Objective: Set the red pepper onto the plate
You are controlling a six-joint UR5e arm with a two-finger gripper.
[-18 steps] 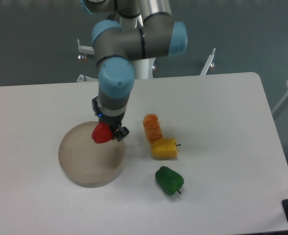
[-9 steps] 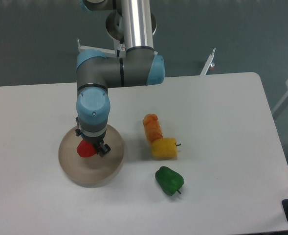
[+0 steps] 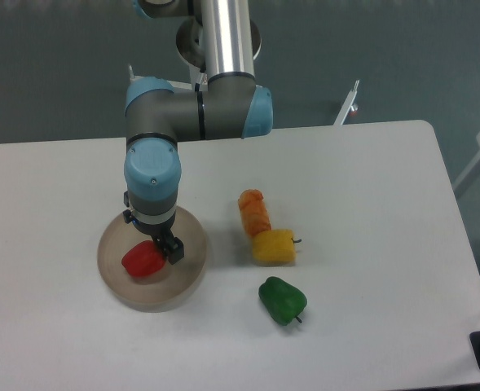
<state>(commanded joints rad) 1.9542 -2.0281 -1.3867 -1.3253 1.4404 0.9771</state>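
The red pepper (image 3: 143, 260) lies on the round beige plate (image 3: 187, 281), left of its middle. My gripper (image 3: 159, 247) points straight down well above the plate and the pepper. Its jaws stand open and the pepper rests on the plate on its own. One dark fingertip (image 3: 174, 252) shows to the right of the pepper; the other shows at the left edge of the wrist.
An orange pepper (image 3: 254, 210) and a yellow pepper (image 3: 273, 247) lie touching each other right of the plate. A green pepper (image 3: 283, 300) lies in front of them. The arm's base stands at the table's back edge.
The gripper carried the red pepper left from the plate's rim to over the plate, then let go. The pepper has dropped onto the plate.
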